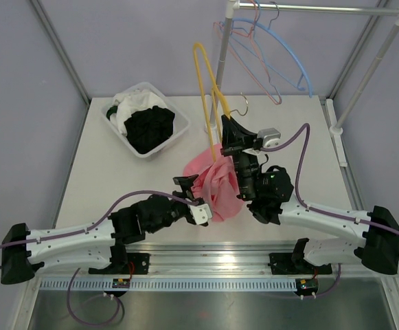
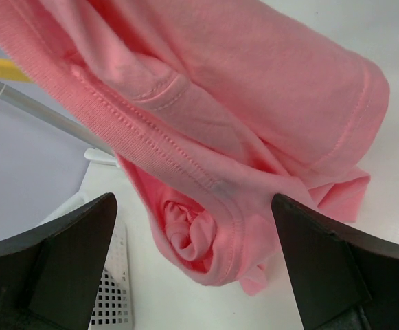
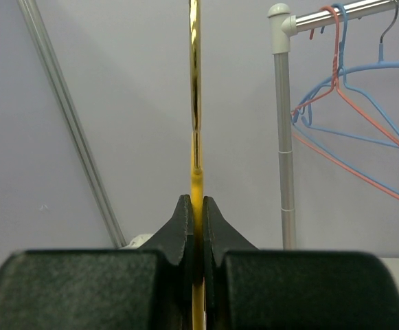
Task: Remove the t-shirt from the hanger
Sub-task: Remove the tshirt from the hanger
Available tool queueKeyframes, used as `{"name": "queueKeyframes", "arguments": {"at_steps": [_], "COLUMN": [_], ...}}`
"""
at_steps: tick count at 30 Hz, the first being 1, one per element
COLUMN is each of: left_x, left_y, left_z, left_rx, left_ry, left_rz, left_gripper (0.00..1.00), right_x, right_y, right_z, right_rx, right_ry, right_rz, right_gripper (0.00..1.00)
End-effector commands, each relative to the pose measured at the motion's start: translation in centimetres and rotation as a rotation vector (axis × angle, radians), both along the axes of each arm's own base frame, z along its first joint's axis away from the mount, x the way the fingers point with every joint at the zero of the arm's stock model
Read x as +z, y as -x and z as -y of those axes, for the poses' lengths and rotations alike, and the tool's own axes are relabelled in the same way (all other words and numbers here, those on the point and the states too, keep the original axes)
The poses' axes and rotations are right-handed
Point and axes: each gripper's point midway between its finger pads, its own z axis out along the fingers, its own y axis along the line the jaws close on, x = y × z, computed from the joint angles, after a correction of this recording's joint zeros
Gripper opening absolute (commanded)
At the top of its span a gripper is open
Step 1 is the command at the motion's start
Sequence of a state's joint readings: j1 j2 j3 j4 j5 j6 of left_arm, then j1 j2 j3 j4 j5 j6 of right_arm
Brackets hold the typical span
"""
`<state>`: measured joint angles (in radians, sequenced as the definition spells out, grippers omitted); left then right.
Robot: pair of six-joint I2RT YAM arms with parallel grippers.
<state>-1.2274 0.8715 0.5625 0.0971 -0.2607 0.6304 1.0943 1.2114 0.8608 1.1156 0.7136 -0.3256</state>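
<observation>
A pink t-shirt (image 1: 218, 184) hangs bunched from a yellow hanger (image 1: 203, 82) that stands tilted over the middle of the table. My right gripper (image 1: 226, 126) is shut on the hanger's yellow wire; in the right wrist view the wire (image 3: 195, 124) runs straight up from between the closed fingers (image 3: 195, 206). My left gripper (image 1: 193, 194) is open at the shirt's left side. In the left wrist view the shirt's folded hem (image 2: 206, 227) hangs between the spread fingers (image 2: 69, 254), without touching them, well above the table.
A white basket (image 1: 179, 135) with black and white clothes stands at the back left. A clothes rack (image 1: 221, 62) with blue and pink wire hangers (image 1: 281, 62) stands at the back right. The table's front rail lies near the arm bases.
</observation>
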Motion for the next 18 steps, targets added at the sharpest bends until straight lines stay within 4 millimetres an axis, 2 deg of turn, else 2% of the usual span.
{"name": "queueKeyframes", "arguments": {"at_steps": [1,6,7,8,11,12,13,15,18], "left_x": [1.7,1.5,1.5,1.4,1.2,1.1,1.3,1.3,1.5], "left_y": [0.0,0.2,0.4,0.4,0.1,0.2,0.3,0.7,2.2], "left_z": [1.0,1.5,1.6,1.7,1.8,1.8,1.7,1.7,1.8], "left_rx": [-0.002,-0.017,-0.029,-0.033,-0.028,-0.033,-0.043,-0.062,-0.142], "left_ry": [0.113,0.110,0.106,0.100,0.097,0.095,0.101,0.102,0.102], "left_rz": [-0.016,-0.043,-0.047,-0.050,-0.062,-0.070,-0.073,-0.080,-0.098], "left_gripper": [0.99,0.98,0.93,0.72,0.28,0.10,0.04,0.00,0.00], "right_x": [2.9,2.9,2.8,2.7,2.5,2.7,2.6,2.6,2.5], "right_y": [0.6,-0.1,-0.2,-0.4,-0.7,-0.7,-0.8,-0.9,-1.0], "right_z": [0.3,-0.6,-0.7,-0.9,-1.1,-0.9,-1.0,-1.0,-1.0], "right_rx": [0.033,0.029,0.025,0.018,-0.001,-0.008,-0.017,-0.025,-0.040], "right_ry": [-0.123,-0.139,-0.141,-0.142,-0.135,-0.151,-0.137,-0.136,-0.133], "right_rz": [0.036,0.011,0.009,0.003,0.007,0.015,0.017,0.020,0.024], "right_gripper": [0.00,0.00,0.00,0.00,0.00,0.00,0.00,0.00,0.00]}}
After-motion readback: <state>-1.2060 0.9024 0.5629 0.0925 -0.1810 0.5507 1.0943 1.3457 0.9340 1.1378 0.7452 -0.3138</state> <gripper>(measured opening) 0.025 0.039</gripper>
